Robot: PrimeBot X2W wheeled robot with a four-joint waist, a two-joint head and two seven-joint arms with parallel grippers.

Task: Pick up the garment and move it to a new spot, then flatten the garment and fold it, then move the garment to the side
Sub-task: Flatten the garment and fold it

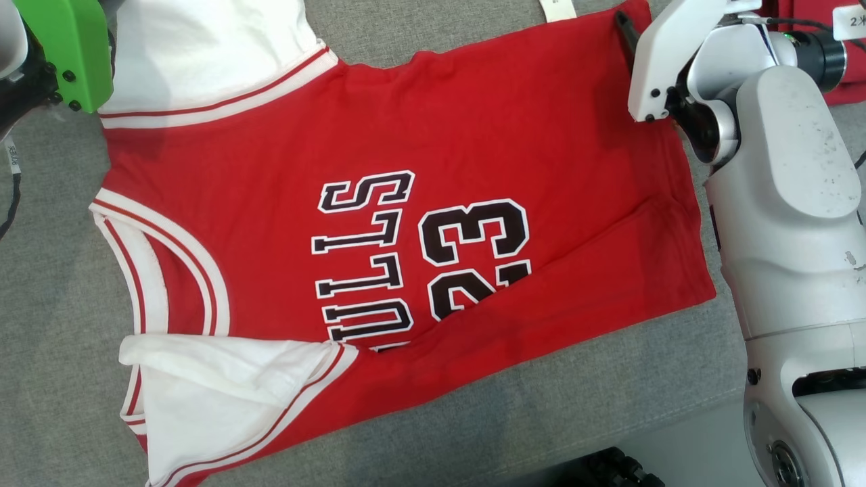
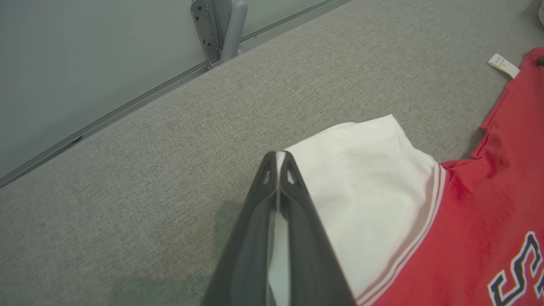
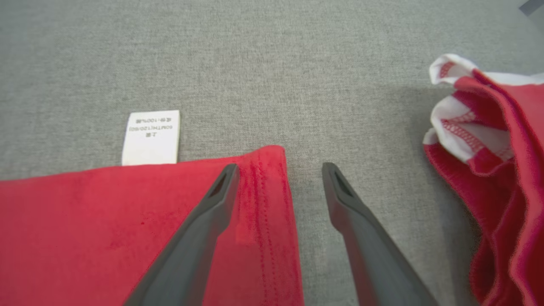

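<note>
- The red fabric jersey [image 1: 473, 135], white-sleeved and numbered 23, lies spread near-flat on the grey woven tabletop [image 1: 61, 304]; 1 flap overlaps the print.
- Left gripper [image 2: 278, 158]: fingers together, pinching the white sleeve [image 2: 374, 182], probably to draw it taut.
- Right gripper [image 3: 280, 170]: fingers apart, straddling the hem corner [image 3: 265, 187], seemingly ready to pinch.
- A pale wall panel [image 2: 85, 63] borders the tabletop; a 2nd red garment [image 3: 510, 170] lies near the hem corner.

The table [image 2: 127, 191] is covered in coarse grey woven cloth, evenly lit, with only soft, faint shadows on it. In the left wrist view its far edge meets a thin metal rail [image 2: 140, 95], and behind that stands a smooth pale grey wall [image 2: 85, 51]. A grey metal bracket [image 2: 212, 29] with screws rises against the wall.
</note>
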